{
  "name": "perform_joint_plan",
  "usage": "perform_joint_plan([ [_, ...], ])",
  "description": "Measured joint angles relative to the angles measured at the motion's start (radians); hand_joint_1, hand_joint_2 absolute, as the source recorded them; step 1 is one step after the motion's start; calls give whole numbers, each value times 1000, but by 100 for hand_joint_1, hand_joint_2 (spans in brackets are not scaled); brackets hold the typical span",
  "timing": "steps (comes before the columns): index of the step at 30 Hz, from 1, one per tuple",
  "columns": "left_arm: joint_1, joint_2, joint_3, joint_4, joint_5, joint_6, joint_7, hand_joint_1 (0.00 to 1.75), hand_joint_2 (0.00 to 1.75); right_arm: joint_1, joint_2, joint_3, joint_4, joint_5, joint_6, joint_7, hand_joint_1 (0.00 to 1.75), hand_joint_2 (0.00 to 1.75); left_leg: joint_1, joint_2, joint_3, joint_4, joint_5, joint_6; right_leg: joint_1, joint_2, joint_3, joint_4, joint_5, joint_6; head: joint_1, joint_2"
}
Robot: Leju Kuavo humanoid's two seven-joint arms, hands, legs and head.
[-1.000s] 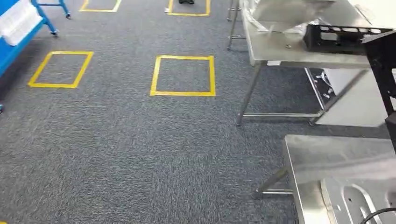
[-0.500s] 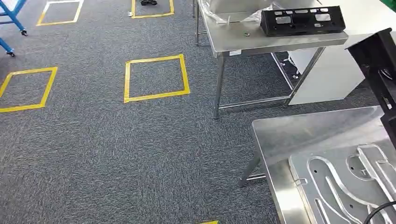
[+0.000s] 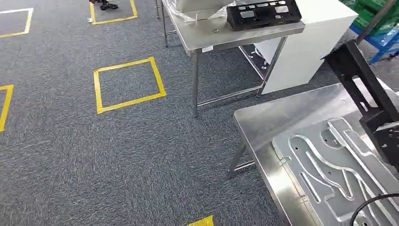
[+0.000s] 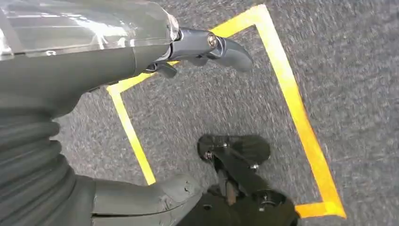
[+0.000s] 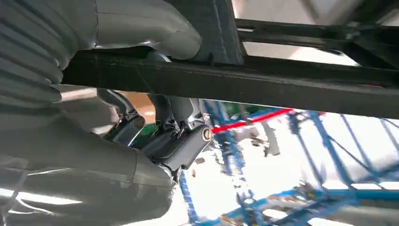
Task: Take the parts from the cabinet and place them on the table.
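Note:
A long black metal frame part slants up at the right edge of the head view, above the near steel table. In the right wrist view my right hand grips one bar of this black frame part, thumb on one side and fingers on the other. My left hand hangs over the carpet with its fingers apart and nothing in it.
A grey metal plate with curved cutouts lies on the near table. Beyond it stands a second steel table carrying a black panel, next to a white cabinet. Yellow tape squares mark the carpet.
The camera has turned, so the whole scene slid left and the near table with its plate came further into view. The black frame part stays at the right edge.

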Motion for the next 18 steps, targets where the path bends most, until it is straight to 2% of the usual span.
perform_joint_plan([
  [1,-1,0,0,0,1,0,0,0,175,-3,0,7,4,1,3,3,175,175,0,13,-1,0,-1,-1,0,-1,15,-22,21,1,0,0],
  [2,-2,0,2,0,3,-1,0,0,175,-10,-1,16,9,3,6,5,175,175,0,26,0,1,-2,-3,0,-6,54,-87,58,1,0,0],
  [3,-3,0,3,0,3,-1,0,0,175,-18,-2,23,11,6,10,7,175,175,0,38,2,3,-4,-6,1,-19,107,-179,99,-1,0,0],
  [4,-3,0,5,0,3,-2,0,0,175,-26,-5,31,14,13,13,9,175,175,0,47,5,5,-8,-9,3,-54,163,-270,131,-5,0,0],
  [5,-4,1,5,0,4,-3,0,0,175,-38,-5,40,17,21,17,13,175,175,-6,57,5,6,-12,-15,17,-93,181,-305,114,-16,0,0],
  [6,-4,1,6,0,5,-3,0,0,175,-44,-5,52,19,31,19,17,175,175,-8,68,8,8,-14,-20,19,-71,177,-309,123,-27,-1,0],
  [8,-6,2,6,0,5,-3,0,0,175,-57,-6,73,26,47,23,24,175,175,-7,87,13,6,-15,-28,21,-50,172,-306,123,-35,0,0],
  [9,-7,2,6,0,5,-3,0,0,175,-63,-7,82,28,56,25,26,175,175,-8,98,16,5,-17,-34,21,-39,171,-311,127,-42,0,0],
  [10,-10,4,6,0,4,-3,0,0,175,-66,-10,94,31,67,29,30,175,175,-4,82,12,15,-30,-42,8,-29,178,-321,133,-50,0,0],
  [11,-10,6,6,0,4,-3,-1,0,175,-74,-11,102,32,80,31,34,175,175,-2,29,1,49,-56,-45,8,-20,178,-324,136,-54,-2,0],
  [12,-10,6,6,0,4,-3,0,0,175,-84,-11,117,37,93,36,36,175,175,2,-6,-34,124,-98,-46,8,-11,175,-323,137,-59,-6,0],
  [13,-9,6,6,0,4,-3,0,0,175,-86,-11,130,41,101,38,37,175,175,4,-20,-74,207,-137,-48,9,0,173,-322,138,-60,-6,0],
  [14,-8,6,6,0,4,-3,0,0,175,-87,-11,141,44,113,42,38,175,175,4,-24,-114,289,-166,-50,10,13,170,-320,138,-60,-6,0],
  [15,-7,7,6,0,3,-3,0,0,175,-89,-11,155,49,134,57,45,175,175,4,-24,-137,332,-170,-51,10,25,168,-317,138,-60,-6,0],
  [16,-6,8,6,0,2,-3,1,0,175,-93,-11,172,57,166,77,53,175,175,4,-25,-138,325,-148,-50,10,40,167,-314,138,-60,-6,0],
  [17,-6,9,6,0,-1,-3,3,0,175,-96,-11,190,67,202,93,58,175,175,4,-26,-118,274,-109,-49,10,54,166,-311,138,-60,-6,0],
  [18,-8,12,5,0,-4,-4,5,0,175,-99,-10,214,82,241,108,63,175,175,6,-34,-76,178,-51,-47,9,70,166,-307,137,-58,-6,0],
])
